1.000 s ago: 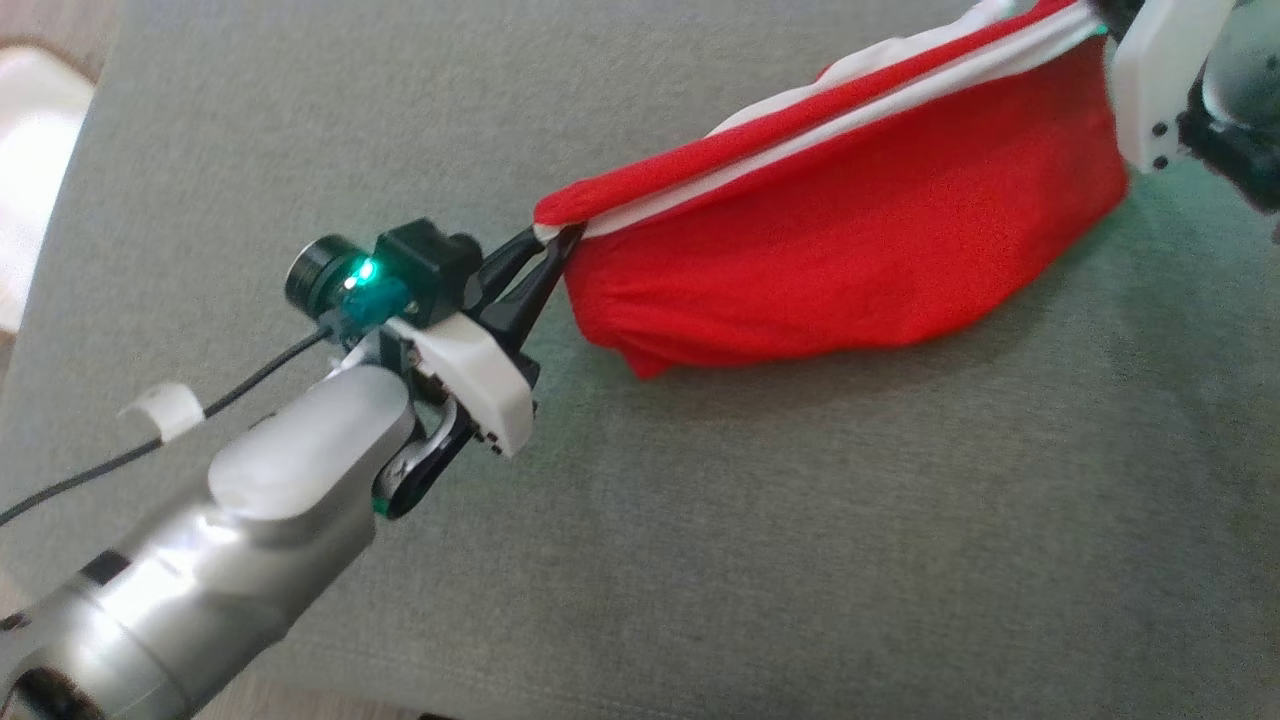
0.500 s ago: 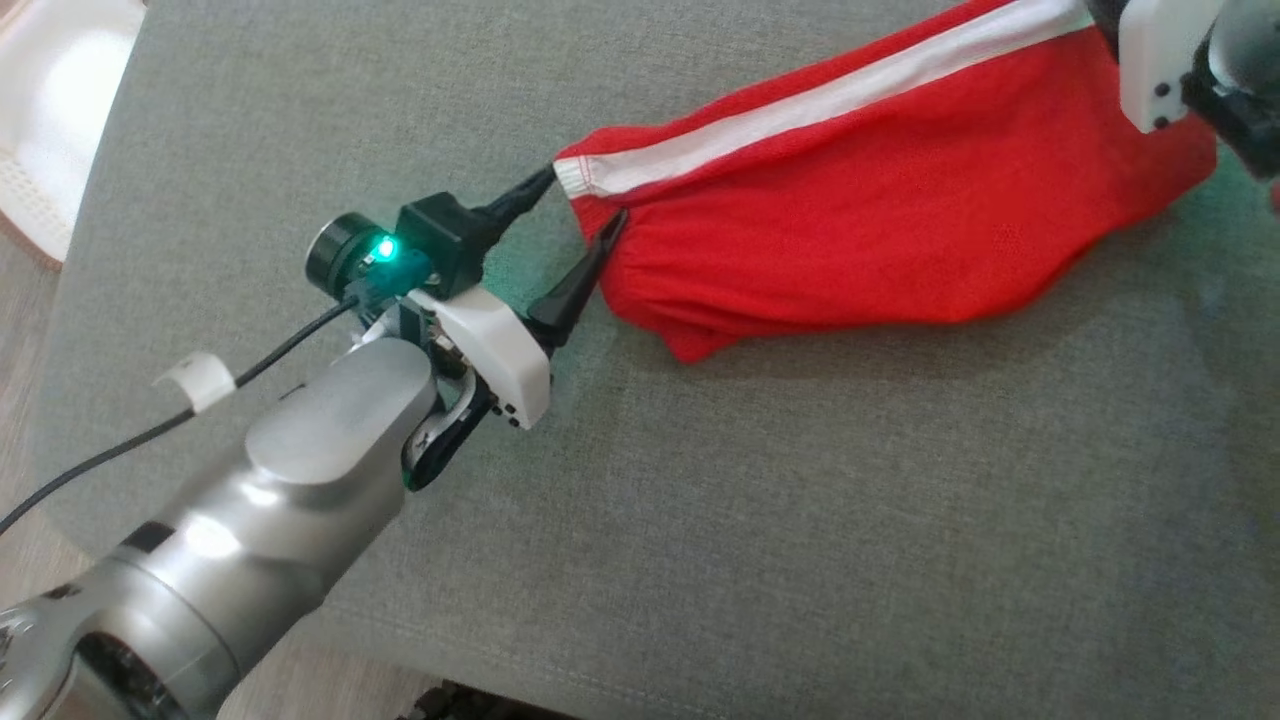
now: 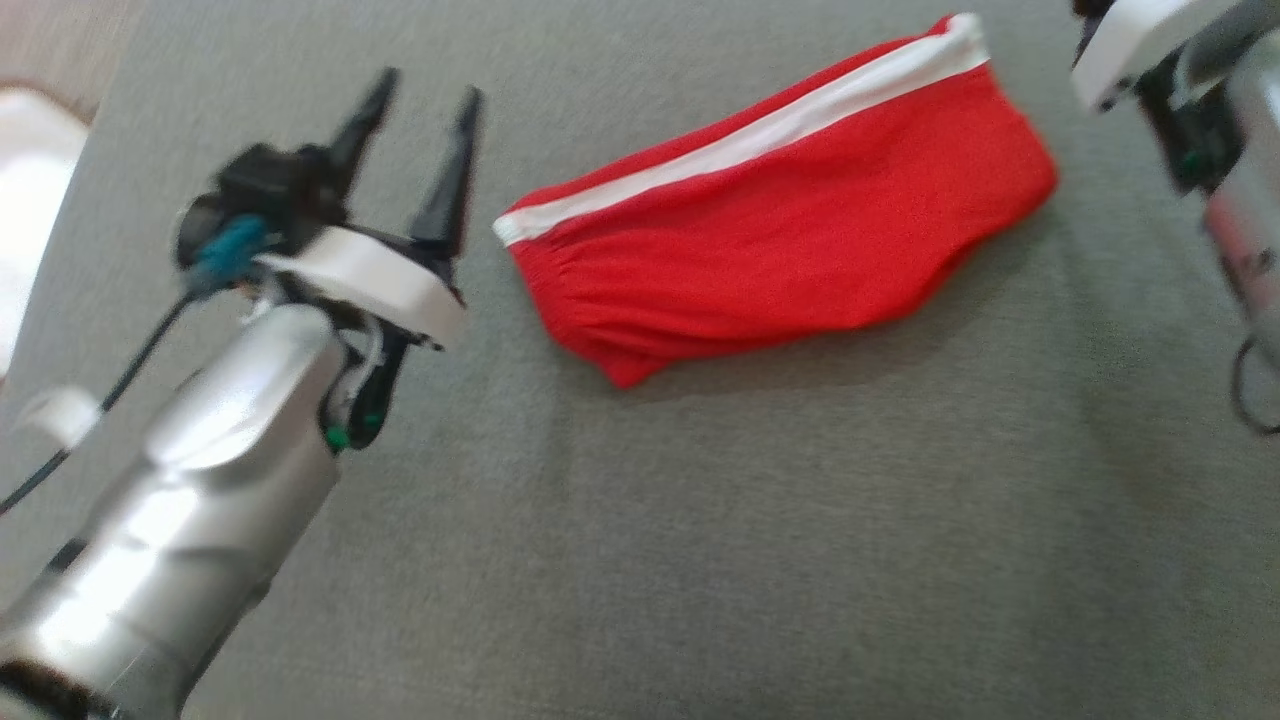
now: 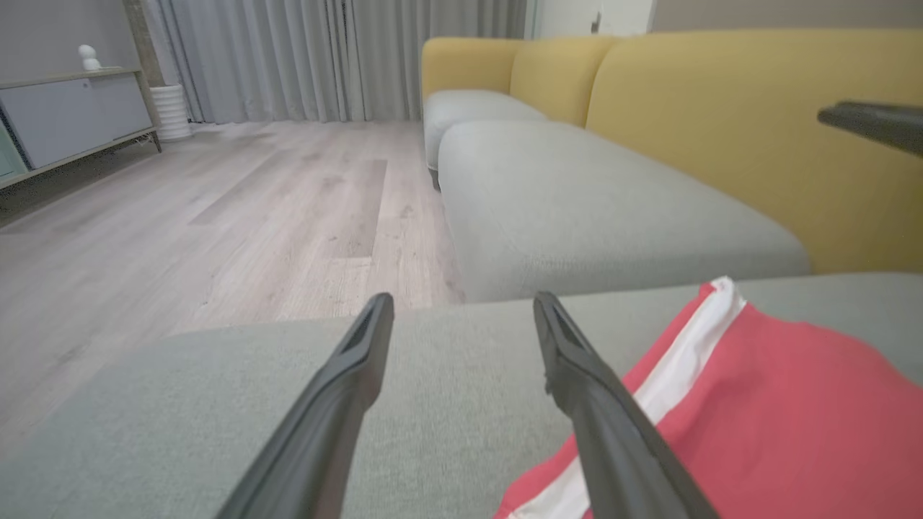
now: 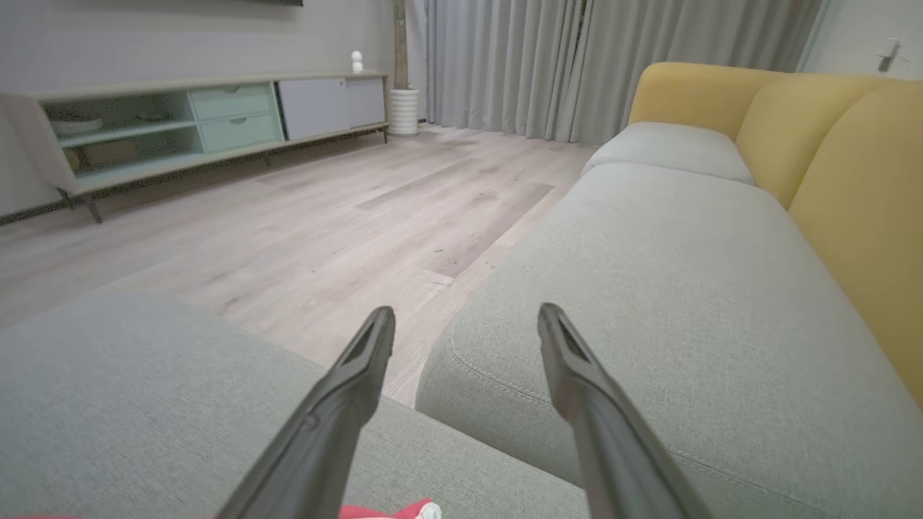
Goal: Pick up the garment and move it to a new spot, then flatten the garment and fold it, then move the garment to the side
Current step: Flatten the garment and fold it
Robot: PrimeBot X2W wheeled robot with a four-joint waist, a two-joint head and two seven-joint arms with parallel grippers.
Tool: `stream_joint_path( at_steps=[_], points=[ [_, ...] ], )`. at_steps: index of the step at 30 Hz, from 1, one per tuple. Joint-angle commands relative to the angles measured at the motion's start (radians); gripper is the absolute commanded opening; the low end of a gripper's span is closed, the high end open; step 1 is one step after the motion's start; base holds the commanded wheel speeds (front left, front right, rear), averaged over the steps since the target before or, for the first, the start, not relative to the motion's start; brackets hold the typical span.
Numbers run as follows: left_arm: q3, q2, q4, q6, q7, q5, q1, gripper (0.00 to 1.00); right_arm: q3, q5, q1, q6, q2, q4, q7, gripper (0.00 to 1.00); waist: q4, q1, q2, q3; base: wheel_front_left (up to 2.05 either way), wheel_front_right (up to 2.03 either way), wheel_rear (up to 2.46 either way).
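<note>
The garment [image 3: 790, 230], red with a white stripe along its far edge, lies folded and free on the grey cushion [image 3: 700, 520]. My left gripper [image 3: 425, 95] stands open just left of the garment's left end, apart from it, with nothing between its fingers. In the left wrist view the open left gripper [image 4: 461, 306] points past the garment [image 4: 757, 411], which lies at the lower right. The right arm's white and dark wrist [image 3: 1150, 60] shows at the head view's top right, beside the garment's right end. In the right wrist view the right gripper [image 5: 465, 317] is open and empty, a red corner of the garment [image 5: 389, 510] below it.
A yellow-backed sofa [image 5: 815, 144] with grey seats [image 5: 649, 288] runs ahead of the cushion. Pale wood floor [image 5: 288, 216] lies to the left, with a low cabinet [image 5: 180, 122] and grey curtains [image 5: 577, 65] beyond. A white object [image 3: 30, 200] sits off the cushion's left edge.
Both grippers opened and let go of the garment, which dropped flat onto the cushion. The left gripper drew back to the left and turned upward; the right arm pulled away too.
</note>
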Motion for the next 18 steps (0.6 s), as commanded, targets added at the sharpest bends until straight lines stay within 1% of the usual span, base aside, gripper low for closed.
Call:
stream_joint_path(
  at_steps=[1,6,10,12,18],
  points=[
    [0.059,0.045,-0.031,0.011,-0.009,0.01,-0.011,1.0,-0.008,0.008,0.025,0.007,0.014,-0.014,-0.015,1.0,-0.048,0.0001,0.0,-0.05,0.0,0.0,0.0],
    [0.261,0.051,-0.159,0.055,-0.009,0.084,0.141,1.0,-0.1,0.009,0.113,0.007,0.062,-0.02,-0.058,1.0,-0.107,0.0001,0.0,-0.123,0.0,0.0,0.0],
    [0.376,0.024,-0.239,0.058,-0.009,0.146,0.28,1.0,-0.266,0.005,0.219,0.007,0.099,-0.077,-0.06,1.0,-0.147,0.0001,0.0,-0.17,0.0,0.0,0.0],
    [0.427,0.003,-0.268,0.057,-0.009,0.181,0.347,1.0,-0.337,-0.038,0.292,0.007,0.117,-0.126,-0.06,1.0,-0.164,0.0001,0.0,-0.192,0.0,0.0,0.0],
    [0.516,-0.057,-0.308,0.029,-0.009,0.287,0.525,1.0,-0.532,-0.219,0.553,0.007,0.2,-0.286,-0.061,1.0,-0.201,0.0001,0.0,-0.247,0.0,0.0,0.0]
  ],
)
